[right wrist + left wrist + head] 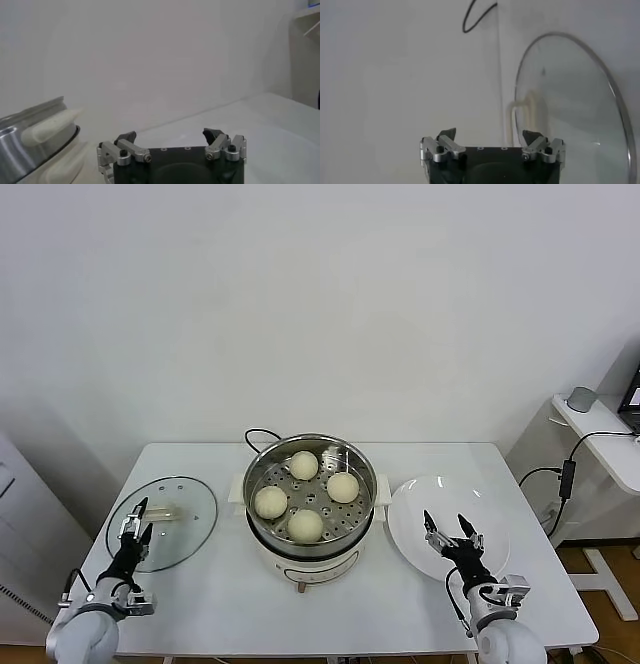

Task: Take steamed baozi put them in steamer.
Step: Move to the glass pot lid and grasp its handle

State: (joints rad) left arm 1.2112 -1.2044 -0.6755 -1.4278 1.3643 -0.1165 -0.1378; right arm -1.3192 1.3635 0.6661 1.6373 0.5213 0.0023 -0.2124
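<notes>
Left gripper [138, 518] hung open over the glass lid [185, 509] at the table's [210, 594] left edge, holding nothing. All four steamed baozi [305, 525] sat in the steamer [355, 536] at table centre, between both grippers. Right gripper [452, 529] was open and empty over the white plate [415, 509] near the right edge.

four cream baozi [304, 465] sit in the steel steamer [365, 502] (mid-table).

Four steamed baozi [304, 465] sit inside the steamer [311, 494], between the glass lid [190, 509] and white plate [415, 509].
</notes>
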